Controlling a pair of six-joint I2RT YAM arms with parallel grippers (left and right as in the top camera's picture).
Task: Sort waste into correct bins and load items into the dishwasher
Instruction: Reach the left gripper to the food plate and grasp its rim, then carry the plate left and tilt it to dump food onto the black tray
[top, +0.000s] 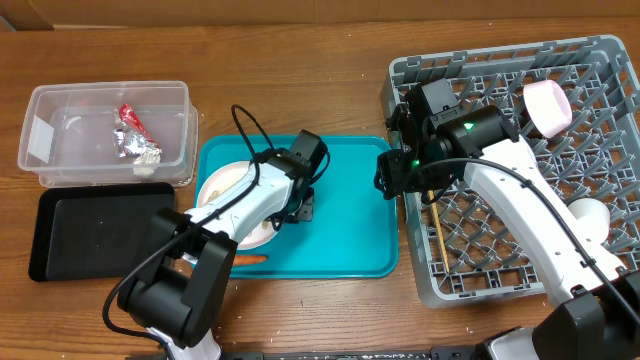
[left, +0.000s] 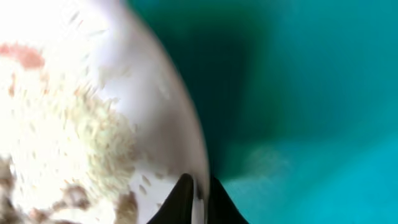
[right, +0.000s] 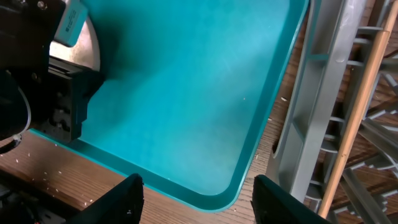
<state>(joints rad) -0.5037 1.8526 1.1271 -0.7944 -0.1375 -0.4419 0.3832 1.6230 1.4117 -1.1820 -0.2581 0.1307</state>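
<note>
A round white plate (top: 218, 187) lies on the left of the teal tray (top: 340, 215), partly under my left arm. In the left wrist view the plate (left: 155, 93) carries pale beige food scraps (left: 68, 143). My left gripper (left: 199, 198) is shut on the plate's right rim, one finger inside and one outside. An orange carrot (top: 246, 259) lies at the tray's front edge. My right gripper (right: 199, 202) is open and empty above the tray's corner beside the grey dish rack (top: 600, 60). The rack holds chopsticks (top: 438, 235), a pink bowl (top: 548, 105) and a white cup (top: 590, 214).
The clear tub (top: 45, 140) at the back left holds a red and silver foil wrapper (top: 135, 135). The flat black tray (top: 95, 232) lies in front of it. The rack wall (right: 305, 124) stands close beside the teal tray's rim (right: 261, 130). Crumbs dot the wooden table.
</note>
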